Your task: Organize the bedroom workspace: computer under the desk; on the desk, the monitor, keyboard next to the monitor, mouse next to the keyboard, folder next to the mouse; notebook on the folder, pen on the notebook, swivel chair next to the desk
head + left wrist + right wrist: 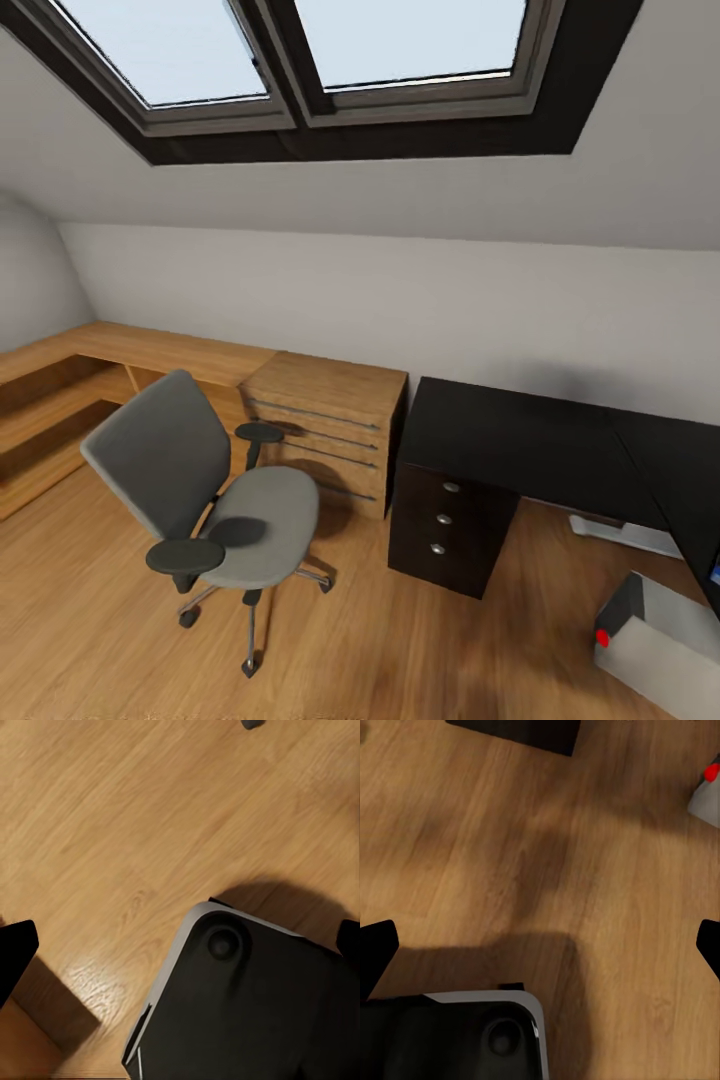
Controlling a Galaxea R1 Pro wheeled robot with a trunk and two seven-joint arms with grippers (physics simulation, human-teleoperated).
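Both tools, left and right, hang spread and empty over the floor in transit; swivel chair stands bare-seated, well apart from the black worktop, computer beside it.

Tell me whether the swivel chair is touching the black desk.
Apart. The head view shows the swivel chair standing left of the wooden drawer unit, which sits between it and the black desk, with open floor around the chair's base.
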